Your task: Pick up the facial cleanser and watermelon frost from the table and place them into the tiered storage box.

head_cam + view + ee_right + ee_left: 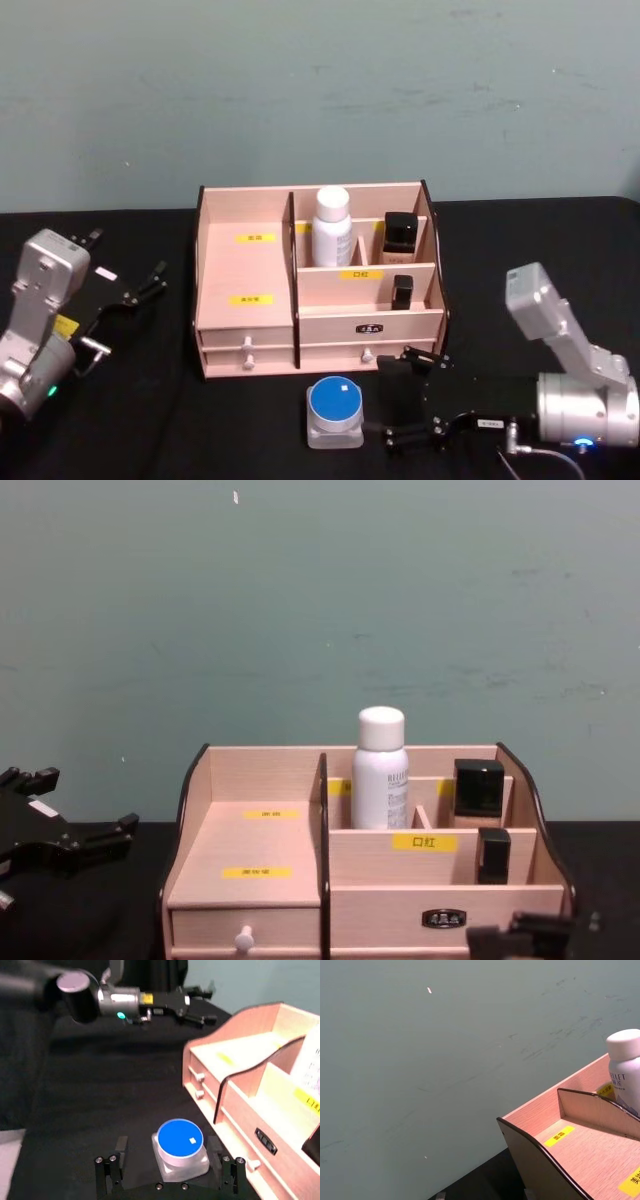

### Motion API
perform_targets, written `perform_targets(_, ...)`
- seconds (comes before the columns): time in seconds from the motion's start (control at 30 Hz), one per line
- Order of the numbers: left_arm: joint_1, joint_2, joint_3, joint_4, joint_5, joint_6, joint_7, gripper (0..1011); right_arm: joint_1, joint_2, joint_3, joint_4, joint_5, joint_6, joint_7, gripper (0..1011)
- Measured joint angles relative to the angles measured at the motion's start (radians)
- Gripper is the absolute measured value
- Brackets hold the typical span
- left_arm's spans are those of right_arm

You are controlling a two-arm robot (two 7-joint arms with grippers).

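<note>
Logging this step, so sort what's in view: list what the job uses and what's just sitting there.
Job: storage box; white bottle in its back compartment; blue-lidded jar on the table at the open right end effector.
Just sitting: black bottle; small black tube; left end effector, idle at left.

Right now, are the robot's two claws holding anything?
Left gripper: open, empty.
Right gripper: open at the blue-lidded jar, not gripping it.
</note>
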Motion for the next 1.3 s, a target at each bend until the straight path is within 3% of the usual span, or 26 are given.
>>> perform_targets(0.17,0.000,0.000,0.000,0.000,0.000,0.000,0.000,1010,0.024,-0.034,-0.029,0.050,-0.041,0.005,-0.025,1000)
perform_targets(0.43,0.000,0.000,0.000,0.000,0.000,0.000,0.000,1010,0.072,-0.098,-0.052,0.130,-0.069,0.005,-0.031,1000)
perform_targets(0.9,0.000,0.000,0.000,0.000,0.000,0.000,0.000,1009,0.062,-0.094,-0.043,0.125,-0.060,0.000,-0.032,1000)
perform_targets(1.3,0.000,0.000,0.000,0.000,0.000,0.000,0.000,1010,0.033,-0.076,-0.032,0.073,-0.037,-0.004,-0.032,1000)
